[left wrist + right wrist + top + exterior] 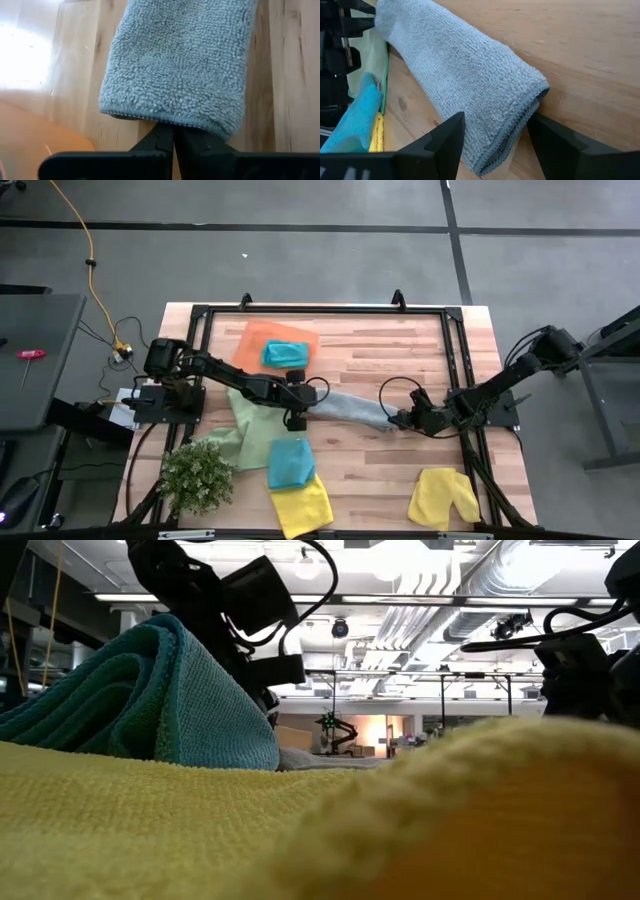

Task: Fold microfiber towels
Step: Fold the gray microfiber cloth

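High view looks down on a light wood table [400,470] standing on a grey floor [300,250] with dark lines. A grey towel [350,409] lies stretched out in the middle of the frame. The left gripper [296,420] is pinched tight on its left end. The right gripper [403,420] has its fingers about half open around the right end. A teal towel [284,354] sits on an orange tray [258,340] at upper middle. More towels lie along the bottom: green [250,430], teal [291,462] and two yellow [302,505]. A plant [197,475] sits at lower left. Low view shows a big room with ceiling pipes [560,580] and lights.
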